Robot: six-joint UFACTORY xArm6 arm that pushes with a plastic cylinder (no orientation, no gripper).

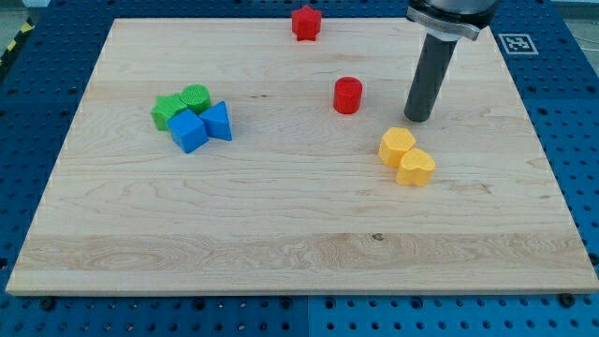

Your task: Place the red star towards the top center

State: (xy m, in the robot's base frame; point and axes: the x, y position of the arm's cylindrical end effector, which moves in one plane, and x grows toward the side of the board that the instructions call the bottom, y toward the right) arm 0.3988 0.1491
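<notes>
We see the red star sitting at the view's top edge of the wooden board, close to the middle of that edge and just a little to the view's right of centre. It stands alone, touching nothing.

Below it and slightly to the view's right is a red cylinder, well apart from the star. My tip rests on the board to the view's right of that cylinder, near it but with a clear gap between them. The rod rises straight up from there toward the view's top. There is no claw on this arm to open or close, only the rod, and it touches no block.

Just below my tip lie two yellow blocks, pressed against each other; their exact shapes are hard to make out.

Far over on the view's left is a tight cluster: two green blocks at the back and two blue blocks in front, all touching.
</notes>
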